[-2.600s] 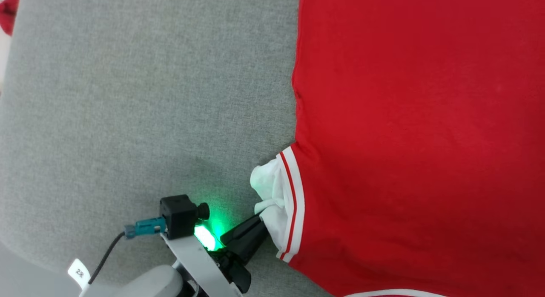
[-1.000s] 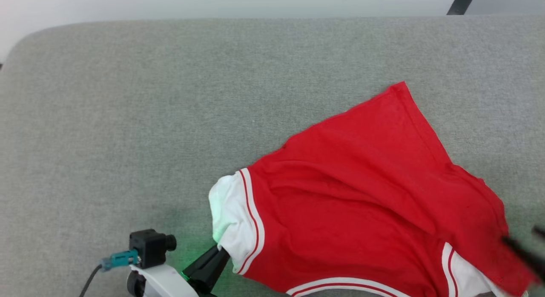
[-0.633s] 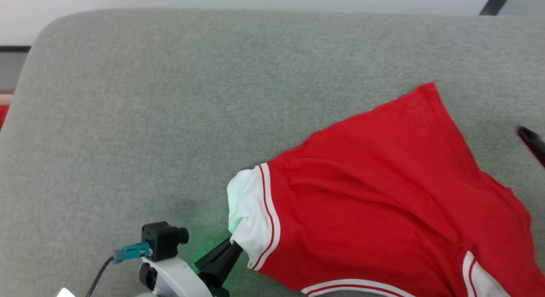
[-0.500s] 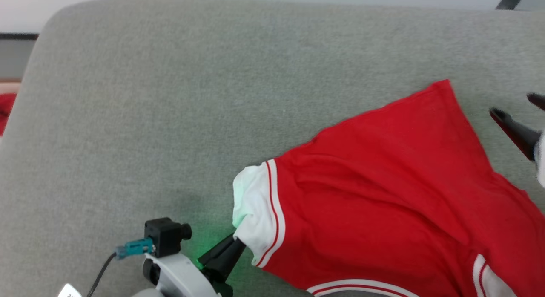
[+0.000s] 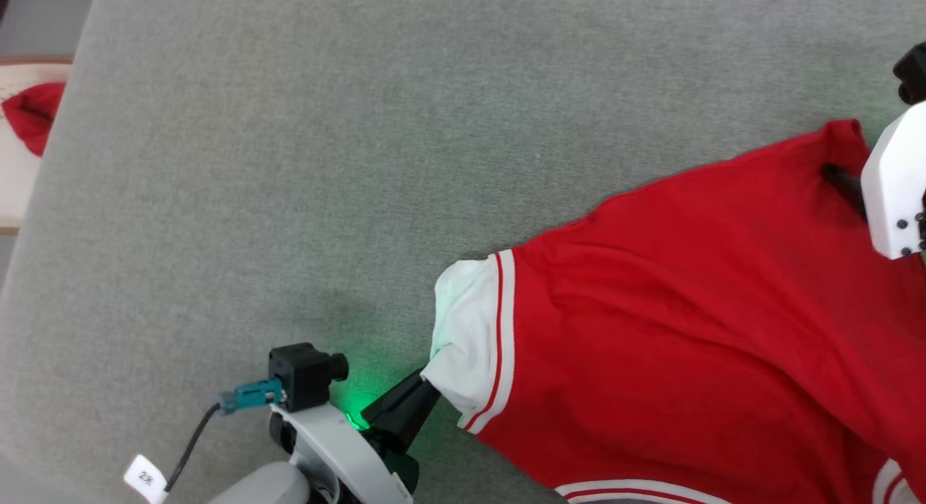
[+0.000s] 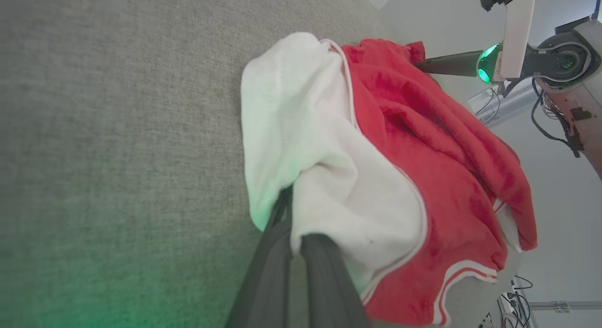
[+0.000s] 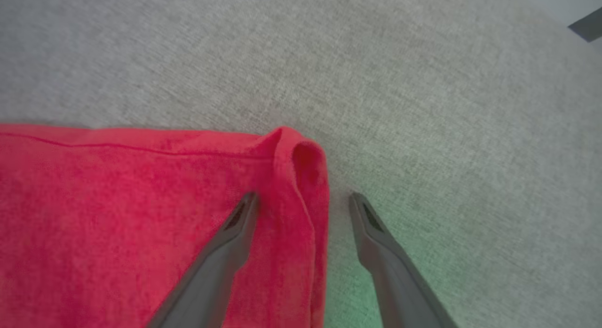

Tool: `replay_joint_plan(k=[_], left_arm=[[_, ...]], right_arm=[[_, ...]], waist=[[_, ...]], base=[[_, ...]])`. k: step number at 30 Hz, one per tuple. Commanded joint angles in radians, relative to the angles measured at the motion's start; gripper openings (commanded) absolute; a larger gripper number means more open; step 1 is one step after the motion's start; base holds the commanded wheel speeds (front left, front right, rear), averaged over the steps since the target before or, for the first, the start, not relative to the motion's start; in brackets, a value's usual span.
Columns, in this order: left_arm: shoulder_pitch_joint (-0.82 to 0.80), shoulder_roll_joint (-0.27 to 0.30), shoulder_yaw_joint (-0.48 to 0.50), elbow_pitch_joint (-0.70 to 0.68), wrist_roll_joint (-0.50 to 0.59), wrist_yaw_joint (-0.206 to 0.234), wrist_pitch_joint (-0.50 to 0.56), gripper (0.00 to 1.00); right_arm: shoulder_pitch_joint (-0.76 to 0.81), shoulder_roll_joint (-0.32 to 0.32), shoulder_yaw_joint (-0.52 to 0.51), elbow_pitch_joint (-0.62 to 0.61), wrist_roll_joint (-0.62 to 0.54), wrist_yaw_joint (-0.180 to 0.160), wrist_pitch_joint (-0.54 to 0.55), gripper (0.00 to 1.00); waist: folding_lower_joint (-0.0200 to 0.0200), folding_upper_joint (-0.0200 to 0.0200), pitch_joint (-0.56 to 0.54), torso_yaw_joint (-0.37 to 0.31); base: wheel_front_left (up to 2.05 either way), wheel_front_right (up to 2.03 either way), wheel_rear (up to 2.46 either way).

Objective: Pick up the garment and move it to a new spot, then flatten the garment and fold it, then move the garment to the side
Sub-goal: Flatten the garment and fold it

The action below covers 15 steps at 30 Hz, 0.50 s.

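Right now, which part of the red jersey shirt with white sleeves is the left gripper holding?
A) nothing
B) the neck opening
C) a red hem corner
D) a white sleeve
D: the left gripper is shut on bunched cloth of the white sleeve of the red jersey shirt.

The left pincer (image 6: 292, 215) pinches the white sleeve (image 6: 301, 130) of the garment (image 6: 423, 144). The red garment lies mostly spread out, with some loose folds, on the grey surface (image 6: 117, 130).
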Motion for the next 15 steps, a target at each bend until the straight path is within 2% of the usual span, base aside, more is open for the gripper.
replay_joint_plan(k=[1, 2, 4, 5, 9, 15], left_arm=[[-0.010, -0.005, -0.001, 0.009, 0.009, -0.006, -0.004, 0.00], [-0.011, -0.007, 0.000, 0.014, 0.008, -0.008, -0.005, 0.00], [-0.013, -0.009, 0.003, 0.021, 0.007, -0.009, -0.004, 0.00], [-0.012, -0.008, 0.004, 0.023, 0.007, -0.009, -0.005, 0.00], [-0.015, -0.005, 0.009, 0.028, 0.012, -0.012, -0.008, 0.00], [-0.057, 0.015, 0.036, 0.043, 0.032, -0.015, -0.011, 0.00]], right_arm=[[0.000, -0.003, 0.022, 0.034, 0.015, -0.001, 0.006, 1.00], [0.007, -0.004, 0.040, 0.051, 0.024, -0.001, 0.010, 1.00], [0.011, -0.006, 0.061, 0.077, 0.051, -0.001, 0.016, 0.44], [0.013, -0.005, 0.068, 0.087, 0.064, -0.001, 0.014, 0.00], [-0.004, 0.002, 0.070, 0.106, 0.092, -0.001, -0.051, 0.00], [-0.041, 0.047, -0.011, 0.143, 0.138, -0.001, -0.240, 0.00]], waist=[[0.0000, 0.0000, 0.016, 0.018], [0.0000, 0.0000, 0.014, 0.019], [0.0000, 0.0000, 0.008, 0.018], [0.0000, 0.0000, 0.002, 0.015], [0.0000, 0.0000, -0.025, 0.004], [0.0000, 0.0000, -0.073, -0.018]], base=[[0.00, 0.00, 0.00], [0.00, 0.00, 0.00], [0.00, 0.00, 0.00], [0.00, 0.00, 0.00], [0.00, 0.00, 0.00], [0.00, 0.00, 0.00]])
